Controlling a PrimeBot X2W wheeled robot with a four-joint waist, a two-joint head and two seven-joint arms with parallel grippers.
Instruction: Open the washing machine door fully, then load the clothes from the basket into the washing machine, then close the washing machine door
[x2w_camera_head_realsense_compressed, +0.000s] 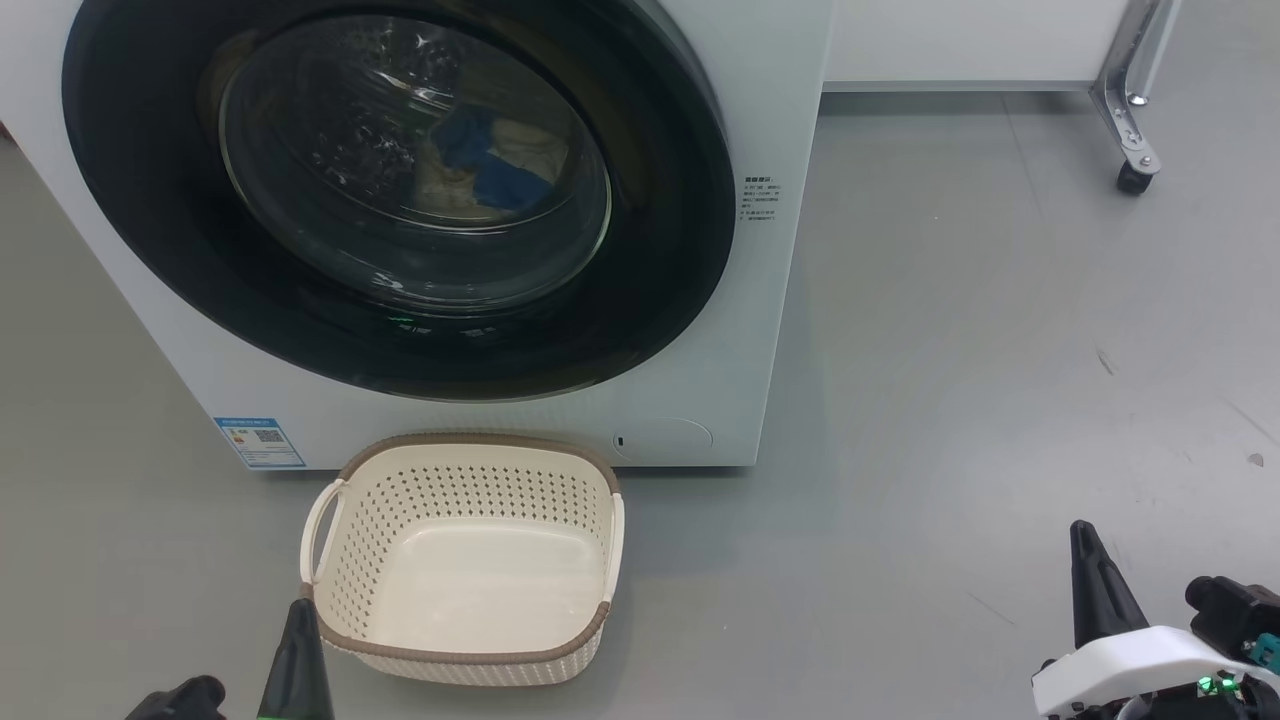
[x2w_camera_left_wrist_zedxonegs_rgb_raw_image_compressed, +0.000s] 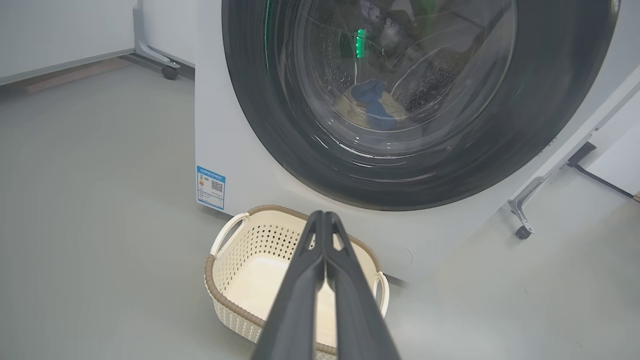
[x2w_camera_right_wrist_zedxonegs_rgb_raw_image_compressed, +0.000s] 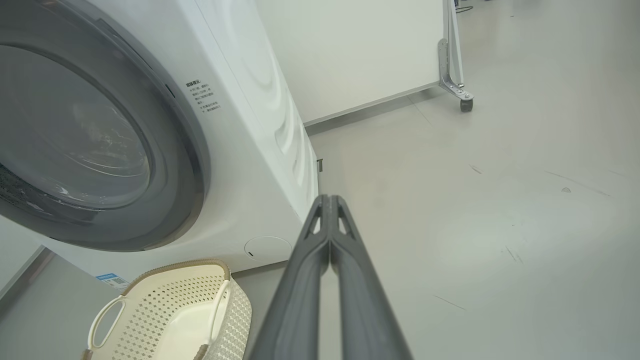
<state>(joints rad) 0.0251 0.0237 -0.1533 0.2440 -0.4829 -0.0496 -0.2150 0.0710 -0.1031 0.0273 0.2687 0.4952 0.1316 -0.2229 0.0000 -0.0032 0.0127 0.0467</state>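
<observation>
The washing machine (x2w_camera_head_realsense_compressed: 760, 330) stands with its door (x2w_camera_head_realsense_compressed: 150, 200) closed flat against the front. Through the glass I see the clothes (x2w_camera_head_realsense_compressed: 500, 165), cream and blue, lying inside the drum; the left wrist view shows the clothes (x2w_camera_left_wrist_zedxonegs_rgb_raw_image_compressed: 372, 102) too. The basket (x2w_camera_head_realsense_compressed: 470, 665) sits on the floor in front of the machine with nothing in it. My left gripper (x2w_camera_head_realsense_compressed: 298, 612) is shut and empty at the basket's near left corner. My right gripper (x2w_camera_head_realsense_compressed: 1082, 535) is shut and empty, well above bare floor far right of the basket. In the wrist views the left gripper (x2w_camera_left_wrist_zedxonegs_rgb_raw_image_compressed: 322, 216) and right gripper (x2w_camera_right_wrist_zedxonegs_rgb_raw_image_compressed: 329, 199) have fingers pressed together.
A white panel on a metal leg with a caster (x2w_camera_head_realsense_compressed: 1132, 178) stands at the back right. A blue label sticker (x2w_camera_head_realsense_compressed: 258, 442) marks the machine's lower left front. Grey floor (x2w_camera_head_realsense_compressed: 1000, 400) spreads open to the right of the machine.
</observation>
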